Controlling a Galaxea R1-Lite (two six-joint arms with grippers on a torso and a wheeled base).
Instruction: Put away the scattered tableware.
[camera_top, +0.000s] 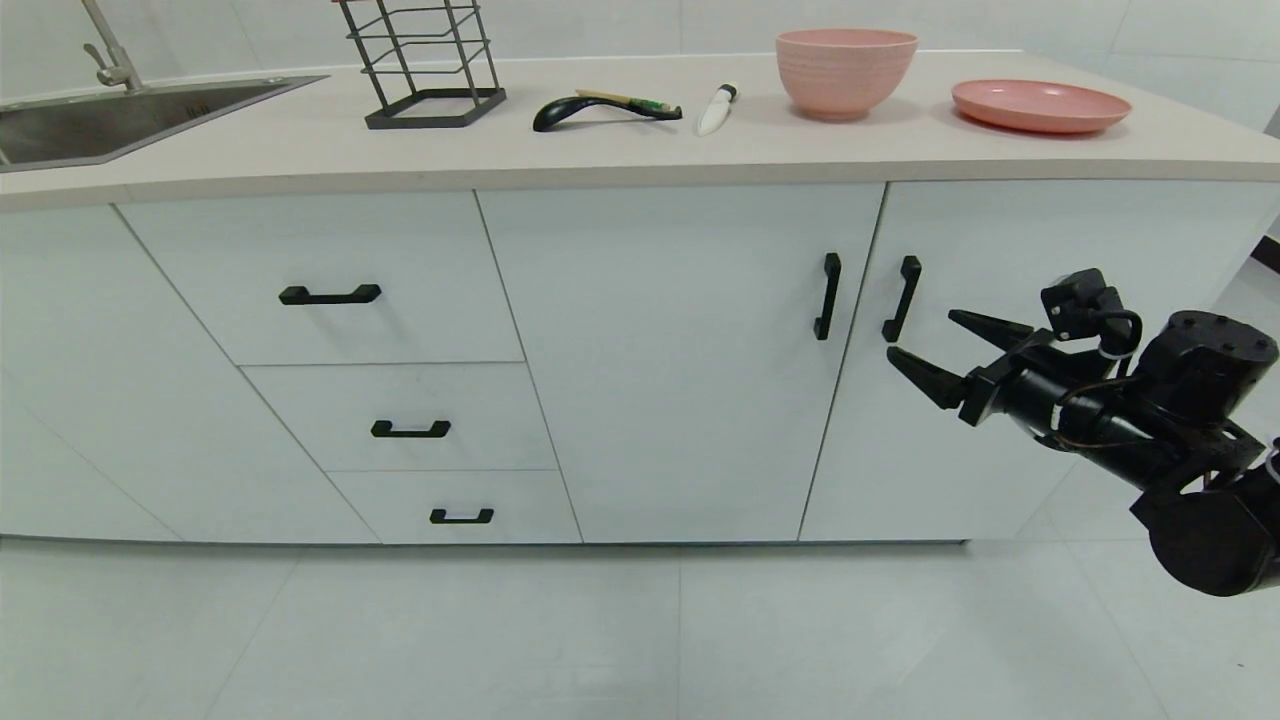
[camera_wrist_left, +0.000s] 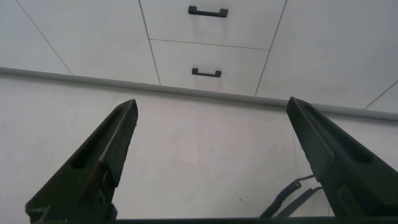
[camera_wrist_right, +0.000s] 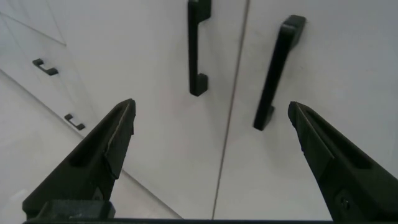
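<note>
right tool spread wide near slim black bar handle, left tool wide, round pink bowl

We hold our right arm stretched forward, the right gripper with fingers spread wide. Our left gripper tilts downward, fingers likewise parted.

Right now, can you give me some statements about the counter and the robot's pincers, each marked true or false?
1. The pink bowl stands on the counter beside the pink plate. True.
2. The right pincer is shut on a cabinet handle. False: it is open, holding nothing, short of the door handles.
3. The black spoon lies inside the wire rack. False: it lies on the counter beside the rack.
4. The left pincer is open. True.
</note>
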